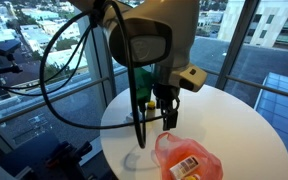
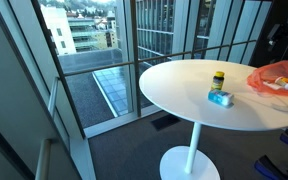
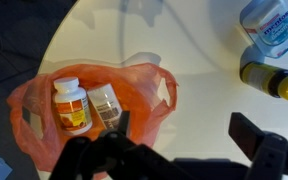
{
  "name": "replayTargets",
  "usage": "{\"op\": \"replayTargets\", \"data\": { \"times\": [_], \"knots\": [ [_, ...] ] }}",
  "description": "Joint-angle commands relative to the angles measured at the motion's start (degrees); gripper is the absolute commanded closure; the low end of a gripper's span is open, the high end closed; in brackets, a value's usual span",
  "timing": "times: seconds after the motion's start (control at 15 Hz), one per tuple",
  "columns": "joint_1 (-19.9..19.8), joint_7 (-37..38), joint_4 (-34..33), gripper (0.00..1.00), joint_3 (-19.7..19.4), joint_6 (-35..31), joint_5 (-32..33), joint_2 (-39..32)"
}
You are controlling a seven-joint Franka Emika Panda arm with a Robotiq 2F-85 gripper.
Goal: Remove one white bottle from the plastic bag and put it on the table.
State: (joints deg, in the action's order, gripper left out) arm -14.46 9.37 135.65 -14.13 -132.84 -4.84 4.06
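Note:
An orange plastic bag (image 3: 134,85) lies open on the round white table (image 3: 199,60). It also shows in both exterior views (image 1: 189,155) (image 2: 276,78). Inside lie a white bottle with an orange label (image 3: 71,105) and a second white bottle (image 3: 106,104) beside it. My gripper (image 3: 189,135) is open and empty. It hangs above the table just beside the bag's mouth, with one finger over the bag's edge. In an exterior view it hangs under the arm (image 1: 159,108), behind the bag.
A white-and-blue bottle (image 3: 271,25) and a dark bottle with a yellow cap (image 3: 274,82) lie on the table away from the bag; both show in an exterior view (image 2: 220,97) (image 2: 218,79). The table edge curves close by, with windows and railing beyond.

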Motion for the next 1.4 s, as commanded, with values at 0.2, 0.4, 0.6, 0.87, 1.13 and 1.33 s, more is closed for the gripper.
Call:
{"op": "replayTargets", "data": {
  "times": [0.2, 0.4, 0.6, 0.87, 1.13, 1.33],
  "knots": [
    [-1.38, -0.71, -2.12, 0.0, -1.66, -5.39, 2.22, -6.9],
    [-1.97, -1.19, -2.99, 0.0, -2.75, -6.48, 1.81, -9.77],
    [-2.66, -1.94, -3.7, 0.0, -3.69, -8.23, 1.96, -12.51],
    [-3.93, -5.12, -5.81, 0.0, -3.77, -10.14, -0.09, -17.44],
    [-5.65, -9.91, -8.49, 0.0, -2.78, -10.46, -2.73, -21.48],
    [-7.16, -14.4, -10.57, 0.0, -1.79, -10.38, -4.97, -23.98]
  ]
}}
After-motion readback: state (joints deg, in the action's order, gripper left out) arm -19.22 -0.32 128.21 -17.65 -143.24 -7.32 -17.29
